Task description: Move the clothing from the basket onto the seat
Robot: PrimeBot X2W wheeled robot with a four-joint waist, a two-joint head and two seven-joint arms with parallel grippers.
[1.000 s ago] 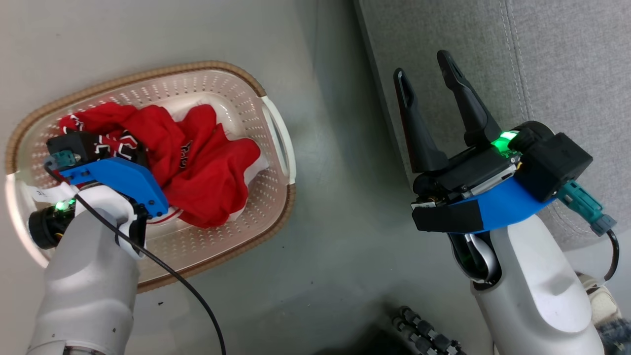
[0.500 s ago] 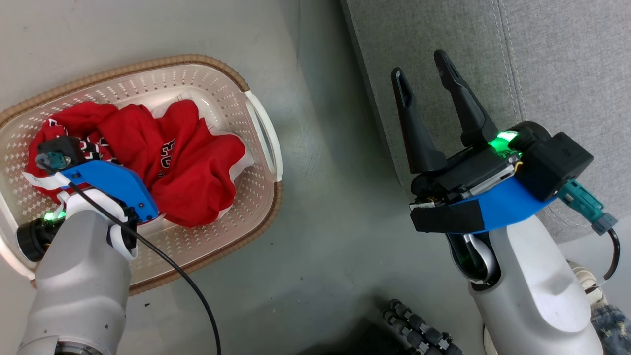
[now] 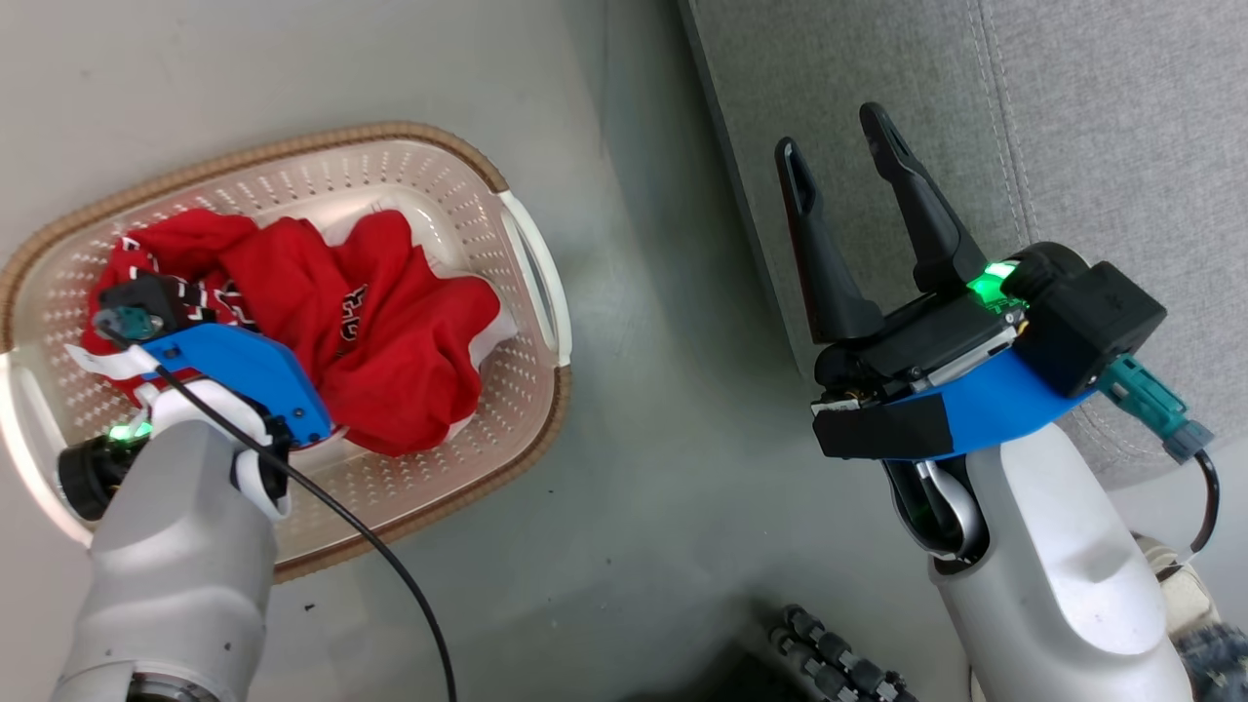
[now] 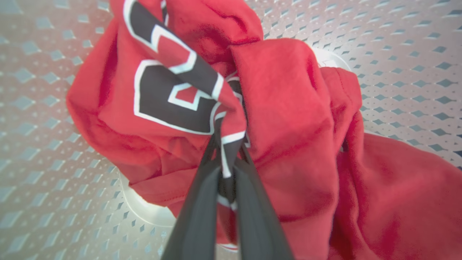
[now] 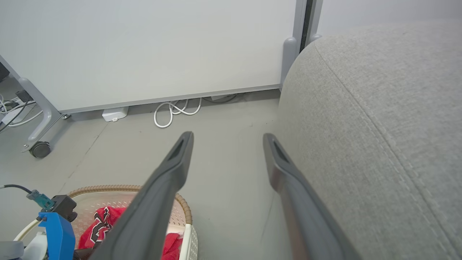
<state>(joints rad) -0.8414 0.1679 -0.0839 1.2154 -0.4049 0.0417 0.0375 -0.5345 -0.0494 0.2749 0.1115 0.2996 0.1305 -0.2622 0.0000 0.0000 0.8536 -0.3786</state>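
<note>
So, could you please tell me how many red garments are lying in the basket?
2: the numbered garment at the left end of the basket, pinched in the left gripper, and the lettered garment beside it, centre-right. Another may hide beneath.

Field note: my left fingers (image 4: 196, 216) are pressed together, with a fold of the red clothing (image 4: 296, 108) pinched between the tips. The pinched fold carries white-edged trim from the big black number (image 4: 169, 104). The number sits just above and left of my fingertips, creased and partly folded under. Right of the number is a thick plain red fold, then more red cloth running to the lower right. Around the heap is the basket (image 4: 43, 144) floor, pale and perforated. A smooth unperforated patch lies below the number.
</note>
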